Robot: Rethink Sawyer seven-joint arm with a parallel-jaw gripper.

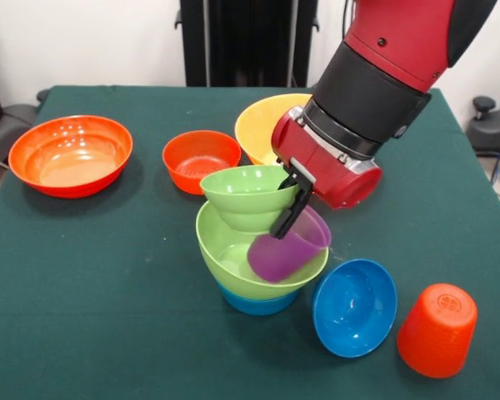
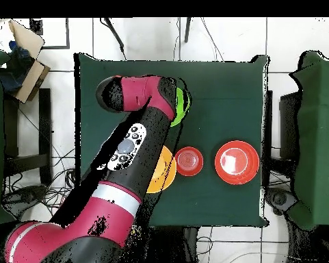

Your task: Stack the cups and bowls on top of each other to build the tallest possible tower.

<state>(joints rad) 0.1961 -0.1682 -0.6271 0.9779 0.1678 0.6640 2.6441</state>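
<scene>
The tower stands at the table's middle: a light blue bowl (image 1: 258, 302) at the base, a large light green bowl (image 1: 225, 250) nested on it, and a smaller light green bowl (image 1: 248, 193) held above them by my gripper. A purple cup (image 1: 290, 248) leans inside the large green bowl. My gripper (image 1: 285, 232) is shut on the rim of the smaller green bowl, one black finger (image 1: 292, 204) lying along its outer wall. In the overhead view the arm hides the gripper and only a green bowl edge (image 2: 180, 106) shows.
A dark blue bowl (image 1: 354, 307) tilts on its side by the tower, with an upside-down orange-red cup (image 1: 437, 329) beside it. Behind stand a large red-orange bowl (image 1: 71, 154) (image 2: 236, 162), a medium one (image 1: 202, 160) (image 2: 189, 161) and a yellow-orange bowl (image 1: 262, 125) (image 2: 164, 171).
</scene>
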